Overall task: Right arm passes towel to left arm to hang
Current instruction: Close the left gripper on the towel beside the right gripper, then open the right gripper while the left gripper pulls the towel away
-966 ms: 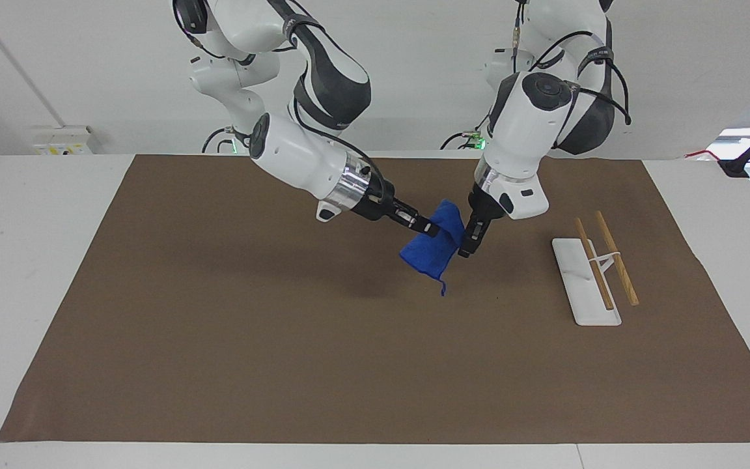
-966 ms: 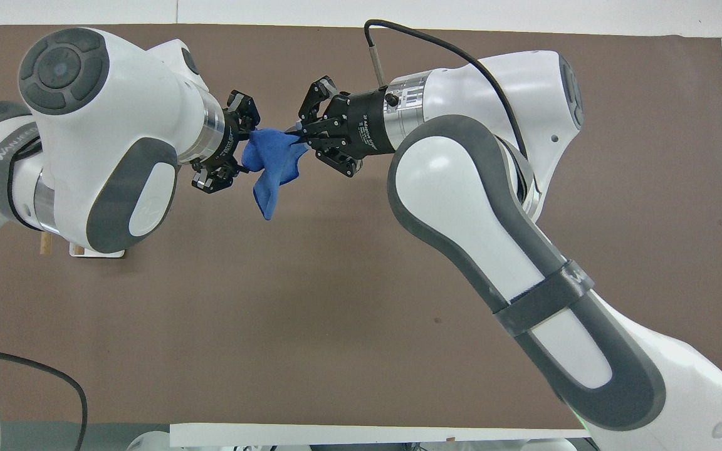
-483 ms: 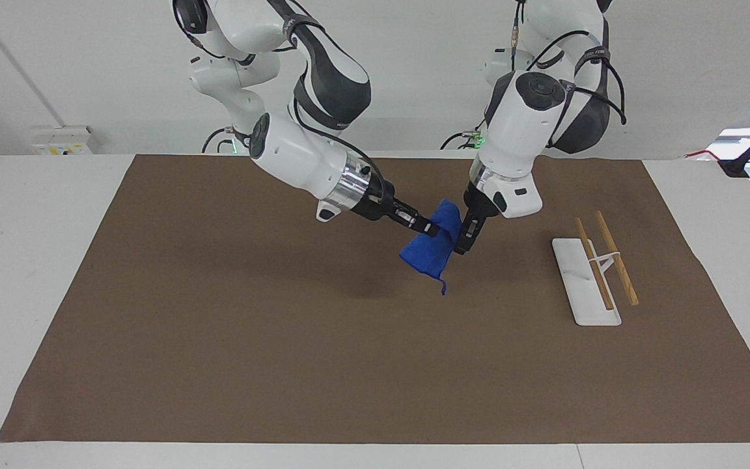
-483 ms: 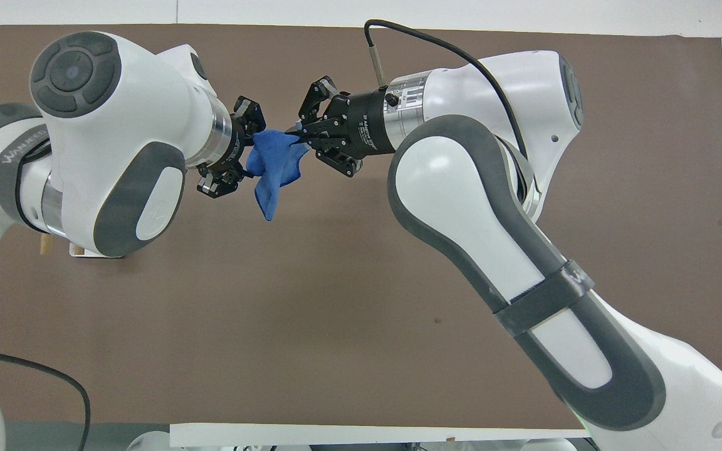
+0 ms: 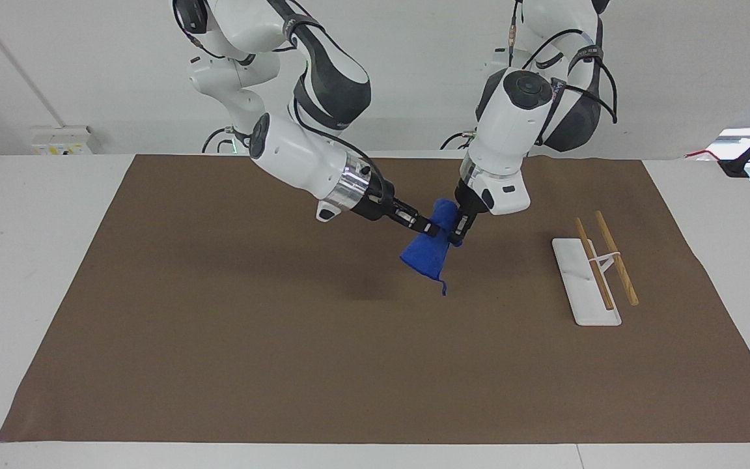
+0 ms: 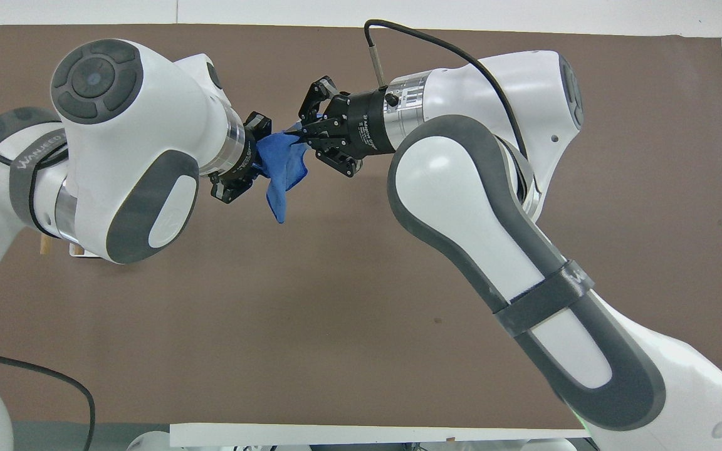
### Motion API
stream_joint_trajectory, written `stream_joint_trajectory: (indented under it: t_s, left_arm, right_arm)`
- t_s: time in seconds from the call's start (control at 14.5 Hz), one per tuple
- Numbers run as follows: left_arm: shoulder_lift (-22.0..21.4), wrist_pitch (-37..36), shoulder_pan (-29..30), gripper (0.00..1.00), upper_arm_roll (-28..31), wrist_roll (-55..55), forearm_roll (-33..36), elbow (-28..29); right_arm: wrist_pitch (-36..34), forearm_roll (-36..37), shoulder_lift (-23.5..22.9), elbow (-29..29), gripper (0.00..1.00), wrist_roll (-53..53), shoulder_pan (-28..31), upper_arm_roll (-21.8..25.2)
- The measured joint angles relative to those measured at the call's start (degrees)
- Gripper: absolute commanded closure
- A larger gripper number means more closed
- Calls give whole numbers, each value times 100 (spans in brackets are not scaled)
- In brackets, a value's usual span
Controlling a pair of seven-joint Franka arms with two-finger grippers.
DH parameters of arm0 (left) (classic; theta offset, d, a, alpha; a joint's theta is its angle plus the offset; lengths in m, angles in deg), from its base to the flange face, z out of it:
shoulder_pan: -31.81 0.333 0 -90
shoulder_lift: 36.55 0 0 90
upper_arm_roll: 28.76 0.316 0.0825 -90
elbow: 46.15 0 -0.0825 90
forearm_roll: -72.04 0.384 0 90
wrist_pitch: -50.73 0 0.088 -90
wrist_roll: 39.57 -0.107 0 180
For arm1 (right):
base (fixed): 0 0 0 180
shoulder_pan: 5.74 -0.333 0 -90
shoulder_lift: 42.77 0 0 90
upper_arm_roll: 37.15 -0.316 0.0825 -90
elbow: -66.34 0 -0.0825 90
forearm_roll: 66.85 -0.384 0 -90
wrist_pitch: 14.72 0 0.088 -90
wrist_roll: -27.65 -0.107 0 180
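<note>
Handover stage, mid-air, over the middle of the brown mat (image 5: 219, 339) that covers the desk (image 5: 36, 260).

Right claw (image 5: 428, 228): clenched on the towel (image 5: 428, 251), pinching it at an upper fold. The arm reaches in from above, slanting down, so the cloth hangs free below the pinch; its lower corner with the little loop (image 5: 443, 288) dangles clear of the mat. Holding it up like this leaves the opposite edge of the bunch open for a second grip.

Left claw (image 5: 458, 233): comes down steeply from above and sits right against the towel's edge on the side toward the left arm's end of the desk. In the overhead view the left claw (image 6: 245, 164) touches the blue cloth (image 6: 281, 169), with the right claw (image 6: 311, 134) on its other side, the two nearly tip to tip. Whether the left fingers have closed on the fabric I cannot tell; they are hidden against the cloth.

Rack (image 5: 586, 281): white base with two wooden rails (image 5: 616, 257), standing on the mat toward the left arm's end of the desk, well apart from the towel. Its placement explains the pass: it is on the left arm's side, so that arm is the one suited to do the hanging.

Judgement: transfer not complete, as the right claw carries the load. Next need is a confirmed left grip before any release; letting go early would risk dropping the towel onto the mat.
</note>
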Motion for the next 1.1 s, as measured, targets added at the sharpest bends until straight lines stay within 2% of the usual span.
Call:
stream_joint_trajectory:
  t_s: [0.07,0.14,0.21,0.28,0.34,0.55,0.62,0.69,0.9,1.1]
  left_arm:
    - [0,0,8,100,18,-2,0,-12]
    - [0,0,23,100,46,-28,2,-24]
    - [0,0,66,100,78,-83,5,-38]
    - [0,-1,149,100,93,-155,5,-62]
    - [0,-7,255,100,106,-229,6,-97]
    - [0,-183,552,100,127,-413,207,-240]
    - [-2,-312,607,100,127,-451,315,-330]
    - [-6,-485,635,100,130,-495,391,-449]
    - [-71,-1200,725,100,157,-797,636,-913]
    - [-249,-1558,922,100,272,-1221,1001,-1147]
  right_arm:
    - [0,0,0,0,99,0,0,0]
    - [0,0,0,0,93,0,0,0]
    - [0,0,0,0,74,0,0,0]
    - [0,0,0,0,34,0,0,0]
    - [0,0,0,0,0,0,0,0]
    - [4,89,1,0,0,180,0,7]
    - [4,355,1,0,0,362,6,15]
    - [2,813,1,-2,0,517,25,20]
    - [-120,2813,0,-65,0,902,187,46]
    - [-806,4162,27,-71,0,1987,729,72]
